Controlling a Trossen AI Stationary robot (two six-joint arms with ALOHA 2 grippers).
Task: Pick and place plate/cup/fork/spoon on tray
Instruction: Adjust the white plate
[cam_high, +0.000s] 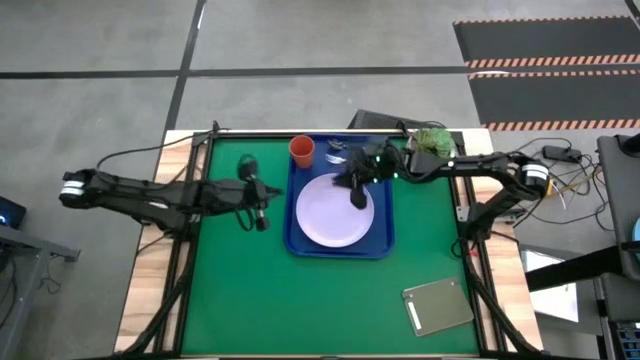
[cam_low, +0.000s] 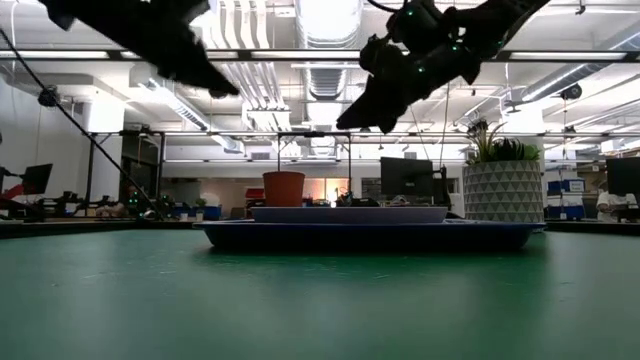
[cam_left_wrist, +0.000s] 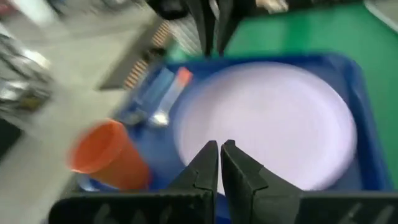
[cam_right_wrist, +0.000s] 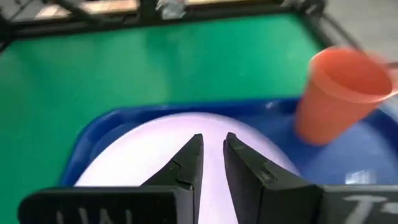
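Holding nothing, right tool (cam_high: 358, 196) hovers over plate (cam_high: 333, 212), fingers narrowly parted. Left tool (cam_high: 262, 220), closed and empty, moves beside tray (cam_high: 385, 244). Cup (cam_high: 302, 151), fork (cam_left_wrist: 176, 89), spoon (cam_left_wrist: 151, 93) already aboard; next: retreat, judged.

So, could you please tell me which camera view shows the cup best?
The right wrist view: the cup is large, upright on the tray. Left wrist shows it blurred, the high view tiny, the low view only in side profile.
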